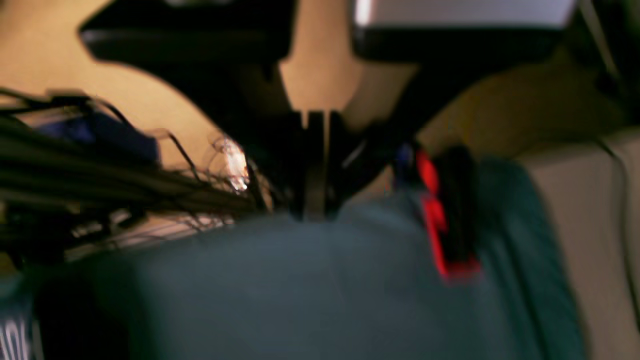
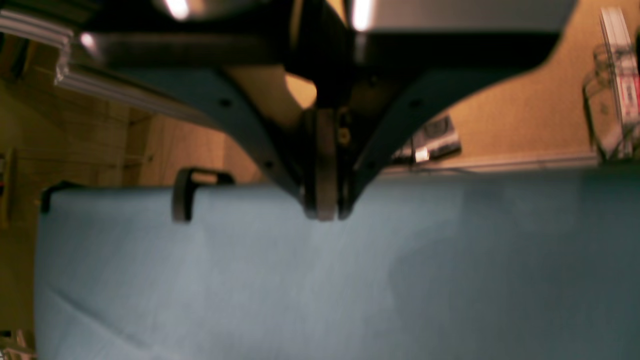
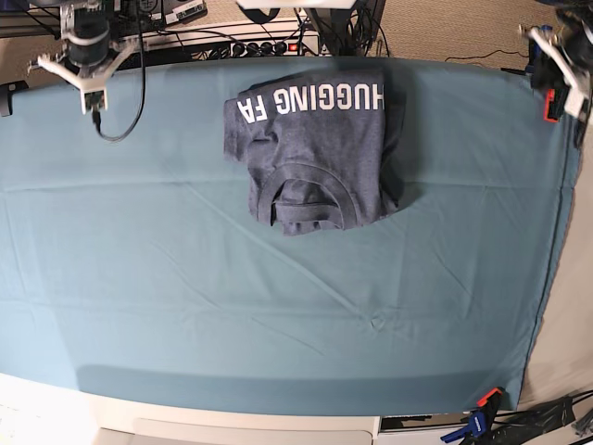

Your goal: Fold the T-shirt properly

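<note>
Lying folded: heathered T-shirt, ribbed collar showing | teal cloth creased | both grippers closed, empty

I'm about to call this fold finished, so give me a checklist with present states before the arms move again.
1. T-shirt folded into a compact stack: ok.
2. Fold neat: not ok, collar edge and lettered edge lie skewed.
3. Left gripper clear of the shirt: ok, at the table's far corner.
4. Right gripper clear of the shirt: ok.
5. Fingers empty: right shut on nothing; left cannot tell.
6. Teal cloth flat: ok, light creases.
</note>
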{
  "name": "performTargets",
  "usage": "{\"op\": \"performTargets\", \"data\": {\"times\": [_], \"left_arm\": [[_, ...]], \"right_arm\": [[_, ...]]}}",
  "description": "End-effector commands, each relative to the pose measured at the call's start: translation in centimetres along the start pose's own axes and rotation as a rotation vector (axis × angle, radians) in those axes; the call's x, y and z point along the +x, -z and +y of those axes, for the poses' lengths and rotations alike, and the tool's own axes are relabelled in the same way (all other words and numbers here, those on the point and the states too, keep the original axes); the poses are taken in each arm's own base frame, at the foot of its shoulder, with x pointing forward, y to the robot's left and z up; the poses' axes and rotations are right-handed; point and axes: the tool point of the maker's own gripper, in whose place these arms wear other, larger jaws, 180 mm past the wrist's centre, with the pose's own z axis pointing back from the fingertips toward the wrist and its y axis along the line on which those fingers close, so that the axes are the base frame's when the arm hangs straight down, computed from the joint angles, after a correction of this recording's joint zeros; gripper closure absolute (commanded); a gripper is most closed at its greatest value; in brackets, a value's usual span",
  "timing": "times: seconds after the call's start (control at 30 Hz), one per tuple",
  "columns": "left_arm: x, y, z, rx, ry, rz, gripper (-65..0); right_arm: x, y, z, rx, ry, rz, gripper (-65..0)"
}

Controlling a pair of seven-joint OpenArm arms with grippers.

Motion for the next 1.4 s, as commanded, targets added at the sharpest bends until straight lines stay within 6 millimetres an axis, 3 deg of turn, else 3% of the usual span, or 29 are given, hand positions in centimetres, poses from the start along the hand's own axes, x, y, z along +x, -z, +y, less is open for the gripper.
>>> {"op": "performTargets", "data": {"times": [0.0,0.13,0.33,0.53,0.7,0.9,1.07,1.23,1.37], "left_arm": [[-0.5,-0.5,-0.2,-0.006,0.005,0.016,0.0],[-3.7,-1.4,-0.9,-0.020,-0.016,0.118,0.0],[-8.0,-3.6,-3.1,-0.112,-0.034,0.252,0.0],[-11.1,-4.7,-3.2,-0.122,-0.094,0.341,0.0],[-14.6,-3.9,-3.9,-0.173,-0.203,0.405,0.0],[-20.4,-1.1,-8.1,-0.295,-0.268,0.532,0.0],[-23.2,3.0,-10.5,-0.331,-0.259,0.578,0.0],[-24.5,8.2,-10.9,-0.261,-0.245,0.573,0.0],[-24.7,12.8,-11.0,-0.203,-0.213,0.553,0.0]], "right_arm": [[0.1,-0.5,-0.6,-0.020,-0.014,-0.013,0.0],[-1.7,-1.1,0.0,0.008,-0.035,0.039,0.0],[-5.2,-2.7,3.0,0.174,-0.061,0.131,0.0],[-7.8,-3.8,5.6,0.315,0.002,0.205,0.0],[-13.0,-2.6,7.1,0.366,0.059,0.342,0.0],[-21.3,-0.4,10.1,0.437,0.173,0.557,0.0],[-26.1,1.6,13.4,0.487,0.330,0.709,0.0],[-28.3,4.0,16.2,0.484,0.482,0.769,0.0],[-27.4,7.4,17.5,0.451,0.581,0.698,0.0]]}}
